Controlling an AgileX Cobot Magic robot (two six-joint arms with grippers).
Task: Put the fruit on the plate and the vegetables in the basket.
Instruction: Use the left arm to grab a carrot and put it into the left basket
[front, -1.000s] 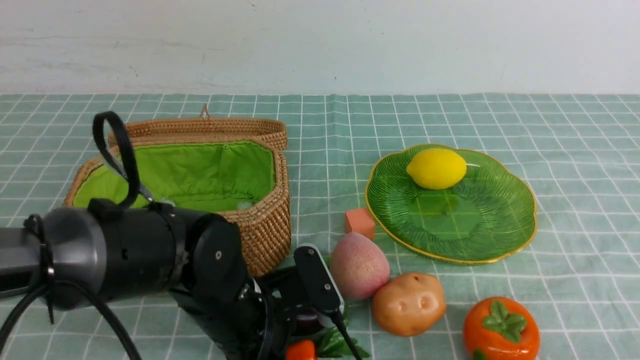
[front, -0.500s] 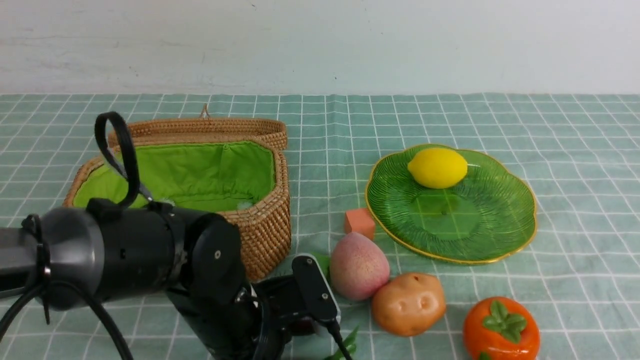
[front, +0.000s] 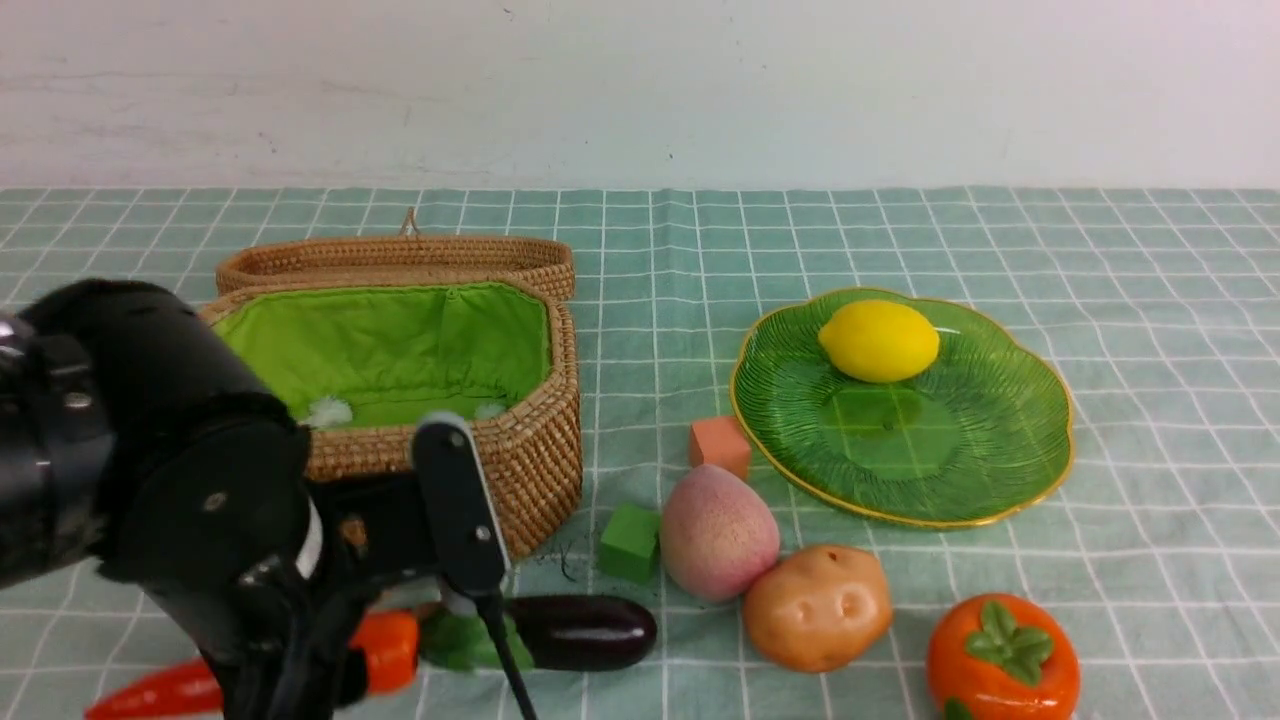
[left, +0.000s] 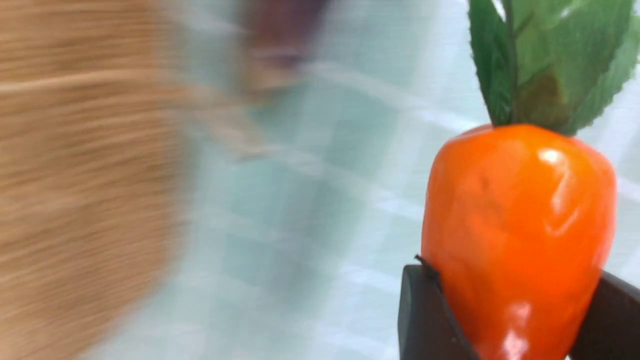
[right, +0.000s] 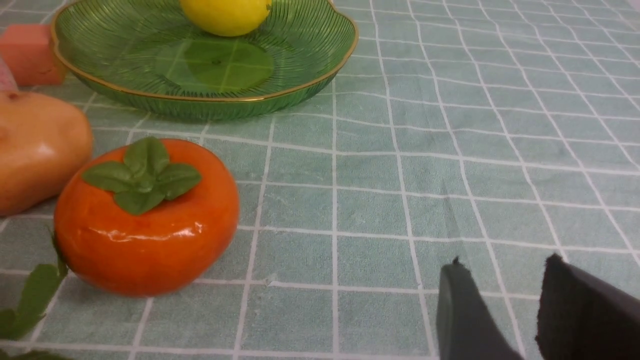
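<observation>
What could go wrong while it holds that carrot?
1. The left fingers pinch the glossy, tapering carrot from two sides only, so it might slip out when lifted.
2. The carrot is long and the basket wall stands close by, so its tip could catch on the rim going in.
3. The eggplant lies right beside the carrot's leafy end and may get nudged.

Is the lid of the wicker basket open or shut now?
Open: the lid lies back behind the basket, and the green lining inside is in plain sight.
</observation>
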